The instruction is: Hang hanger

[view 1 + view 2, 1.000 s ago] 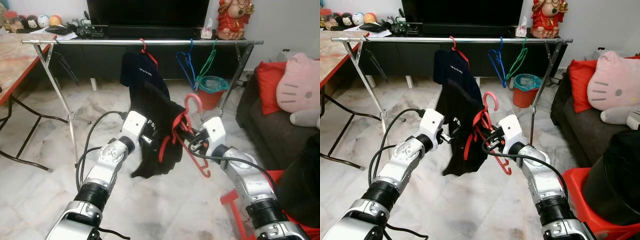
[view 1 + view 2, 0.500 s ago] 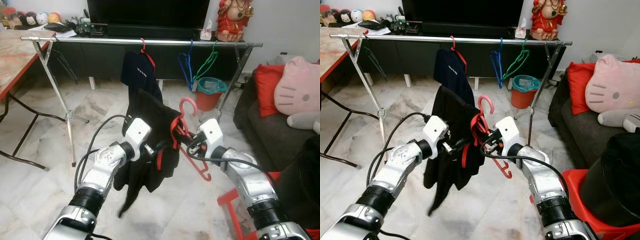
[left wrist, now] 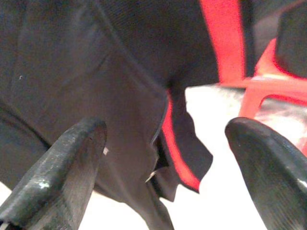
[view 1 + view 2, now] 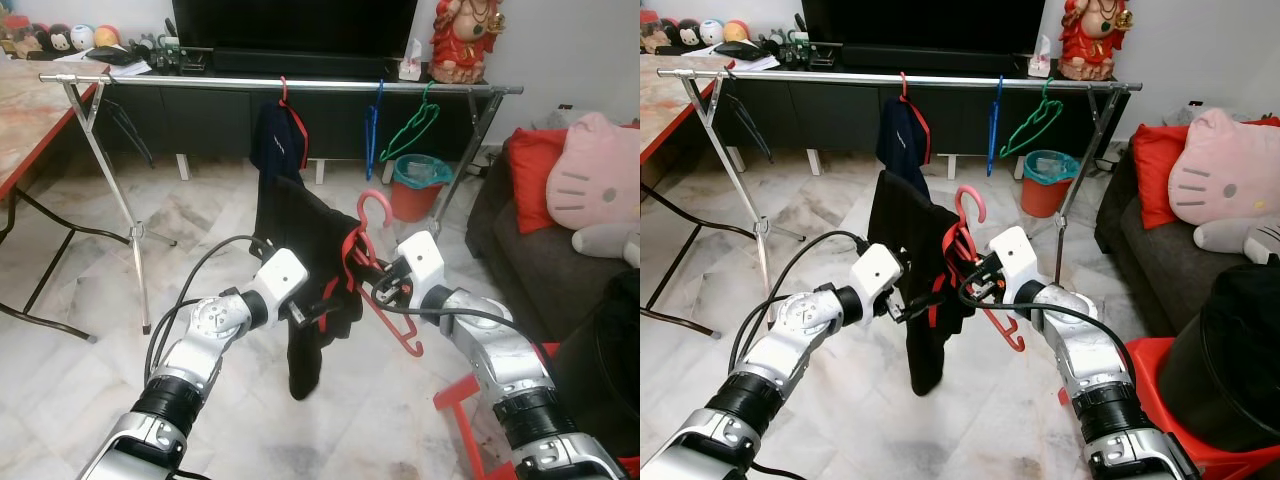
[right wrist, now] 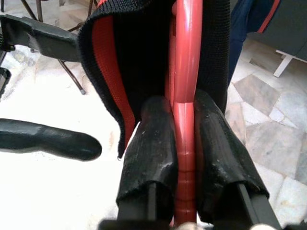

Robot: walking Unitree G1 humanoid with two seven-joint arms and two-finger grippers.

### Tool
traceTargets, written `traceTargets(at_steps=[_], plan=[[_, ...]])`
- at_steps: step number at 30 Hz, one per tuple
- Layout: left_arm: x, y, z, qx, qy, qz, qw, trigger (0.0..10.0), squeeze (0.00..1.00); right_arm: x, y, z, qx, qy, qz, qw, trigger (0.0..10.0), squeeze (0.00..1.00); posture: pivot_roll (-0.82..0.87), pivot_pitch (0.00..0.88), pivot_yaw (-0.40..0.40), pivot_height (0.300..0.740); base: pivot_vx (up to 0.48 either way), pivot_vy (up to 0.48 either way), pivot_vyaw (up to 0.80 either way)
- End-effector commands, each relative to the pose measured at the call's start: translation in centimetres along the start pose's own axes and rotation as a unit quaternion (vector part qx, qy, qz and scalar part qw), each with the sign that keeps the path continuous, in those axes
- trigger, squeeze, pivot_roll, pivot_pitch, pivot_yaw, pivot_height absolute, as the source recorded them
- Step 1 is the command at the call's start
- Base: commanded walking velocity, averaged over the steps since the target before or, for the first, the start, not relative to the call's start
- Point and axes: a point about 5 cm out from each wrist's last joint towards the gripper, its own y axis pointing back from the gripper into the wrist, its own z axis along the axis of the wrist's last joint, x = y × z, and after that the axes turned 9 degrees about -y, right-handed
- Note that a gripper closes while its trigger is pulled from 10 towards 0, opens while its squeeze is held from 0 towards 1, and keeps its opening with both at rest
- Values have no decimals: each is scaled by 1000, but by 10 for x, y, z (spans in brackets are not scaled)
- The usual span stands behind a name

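Right pincer [image 5: 184, 139]: clenched on the shank of the red plastic hanger [image 4: 385, 290], fingers pressed flat on either side of it; seen at centre of the head frames, hook uppermost.

Red plastic hanger: held in the air at mid-frame, tilted, with its lower bar running toward lower right. It hangs well short of the rail.

Black garment with red trim [image 4: 305, 300]: draped over the hanger's left shoulder, bunched, with a long fold drooping toward the floor at lower centre. It does not look evenly seated on the hanger.

Left pincer [image 3: 165, 158]: released, fingers spread wide with the garment's cloth just ahead of them; at centre-left in the head frames, close beside the hanging fold.

Silver metal clothes rail [image 4: 200, 82]: runs across the top of the frame on crossed legs. It bears a dark blue garment on a red hanger [image 4: 280, 140], a blue hanger [image 4: 371, 130] and a green hanger [image 4: 405, 135].

Step in hand, by judgement: dressing the hanger, the hanging itself not yet begun.

Next move, by judgement: the left pincer needs to take the loose cloth and settle it over the hanger; then the hook must be raised and set over a free stretch of rail.
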Motion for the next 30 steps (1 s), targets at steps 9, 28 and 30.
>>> traceTargets(at_steps=[9,28,30], plan=[[7,-4,-8,22,-11,80,996,10000,0,6,0,24,-33,22,20,999,0,0,-107,0,-112,740,0,0,0],[4,-8,-28,85,-3,167,982,10000,0,23,2,32,-36,29,51,998,0,0,-122,0,-105,740,0,0,0],[4,-7,-30,91,6,179,980,10000,0,25,2,31,-36,29,55,997,0,0,-124,0,-103,740,0,0,0]])
